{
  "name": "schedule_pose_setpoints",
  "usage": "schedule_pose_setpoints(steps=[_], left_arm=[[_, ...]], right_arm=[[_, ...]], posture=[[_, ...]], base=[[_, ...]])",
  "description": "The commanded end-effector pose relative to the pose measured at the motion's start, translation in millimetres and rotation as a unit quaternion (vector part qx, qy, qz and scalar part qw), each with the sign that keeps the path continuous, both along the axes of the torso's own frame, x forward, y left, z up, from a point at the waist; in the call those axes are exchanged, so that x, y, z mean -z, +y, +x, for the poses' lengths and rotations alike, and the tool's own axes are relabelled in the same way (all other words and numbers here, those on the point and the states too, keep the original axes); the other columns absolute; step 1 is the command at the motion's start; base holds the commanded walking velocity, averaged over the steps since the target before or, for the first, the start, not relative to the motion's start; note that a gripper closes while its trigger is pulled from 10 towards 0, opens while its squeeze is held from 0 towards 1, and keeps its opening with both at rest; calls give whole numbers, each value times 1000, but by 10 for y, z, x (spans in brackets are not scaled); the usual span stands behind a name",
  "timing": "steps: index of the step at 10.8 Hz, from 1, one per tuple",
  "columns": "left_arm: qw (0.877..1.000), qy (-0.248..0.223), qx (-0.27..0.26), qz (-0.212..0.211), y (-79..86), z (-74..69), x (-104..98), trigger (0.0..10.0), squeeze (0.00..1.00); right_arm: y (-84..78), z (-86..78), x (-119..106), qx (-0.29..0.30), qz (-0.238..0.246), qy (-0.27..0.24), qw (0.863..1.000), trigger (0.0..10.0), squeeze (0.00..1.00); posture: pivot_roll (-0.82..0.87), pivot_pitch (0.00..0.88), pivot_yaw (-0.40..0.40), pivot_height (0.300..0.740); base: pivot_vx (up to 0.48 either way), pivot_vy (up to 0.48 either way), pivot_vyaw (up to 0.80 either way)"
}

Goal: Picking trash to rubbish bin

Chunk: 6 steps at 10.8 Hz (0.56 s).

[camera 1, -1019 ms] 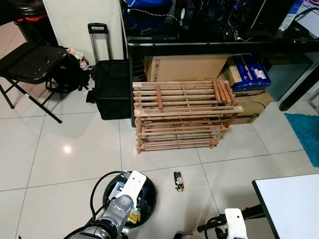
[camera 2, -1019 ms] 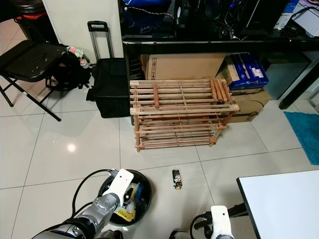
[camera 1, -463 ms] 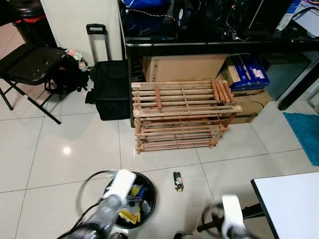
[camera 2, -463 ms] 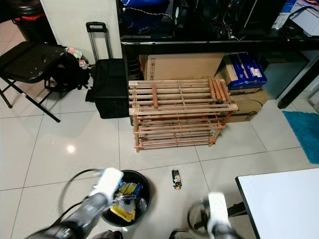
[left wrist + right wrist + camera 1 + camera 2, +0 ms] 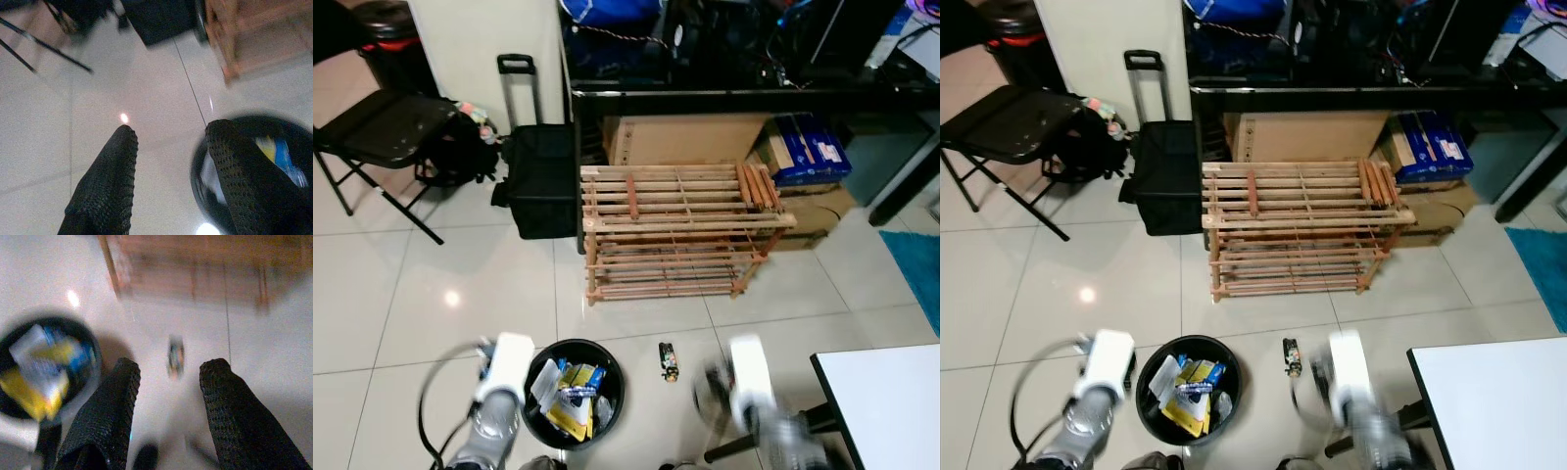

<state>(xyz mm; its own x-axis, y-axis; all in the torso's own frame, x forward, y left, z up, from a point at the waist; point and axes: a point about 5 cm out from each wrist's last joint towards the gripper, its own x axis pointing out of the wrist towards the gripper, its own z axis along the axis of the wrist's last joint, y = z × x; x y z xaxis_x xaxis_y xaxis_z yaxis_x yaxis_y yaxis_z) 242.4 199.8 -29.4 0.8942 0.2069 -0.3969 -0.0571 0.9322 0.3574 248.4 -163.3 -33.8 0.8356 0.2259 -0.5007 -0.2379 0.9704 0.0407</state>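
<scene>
A round black rubbish bin (image 5: 607, 377) stands on the white tiled floor, holding yellow, blue and white wrappers. A small dark piece of trash (image 5: 669, 360) lies on the tiles just right of it, in front of the wooden rack. My left gripper (image 5: 172, 128) is open and empty, left of the bin (image 5: 198, 161). My left arm (image 5: 504, 370) is blurred beside the bin. My right gripper (image 5: 171, 364) is open, and the trash piece (image 5: 175, 357) shows between its fingertips, further off on the floor. My right arm (image 5: 749, 377) is blurred, right of the trash piece.
A low wooden slatted rack (image 5: 680, 230) stands ahead with cardboard boxes (image 5: 680, 137) behind it. A black trolley case (image 5: 540, 176) and a folding chair (image 5: 382, 132) are at the left. A white table corner (image 5: 891, 401) juts in at the lower right.
My left arm has swung from over the bin to its left side. My right arm has come up and forward towards the small trash piece. The camera has shifted slightly.
</scene>
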Motion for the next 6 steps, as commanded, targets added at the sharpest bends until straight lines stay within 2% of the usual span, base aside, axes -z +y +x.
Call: schedule_pose_setpoints(steps=[1, 3, 5, 6], left_arm=[[998, -54, -9, 4, 41, 69, -130, 10000, 0], [988, -151, 1, 15, 42, 247, -439, 10000, 0], [971, -239, 20, 22, -38, 386, -776, 10000, 0], [956, -290, 33, 24, -103, 491, -1031, 10000, 0]], right_arm=[[5, 112, -139, -15, 15, -47, 999, 10000, 0], [84, 345, -479, -39, 33, -152, 987, 10000, 0], [162, 548, -896, -32, 65, -254, 964, 10000, 0], [225, 657, -1207, -24, 83, -312, 946, 10000, 0]], posture=[[-7, 18, -60, 740], [2, 0, -57, 740], [5, 0, -52, 740], [7, 0, -52, 740]], base=[[0, 0, 0], [0, 0, 0], [0, 0, 0], [0, 0, 0]])
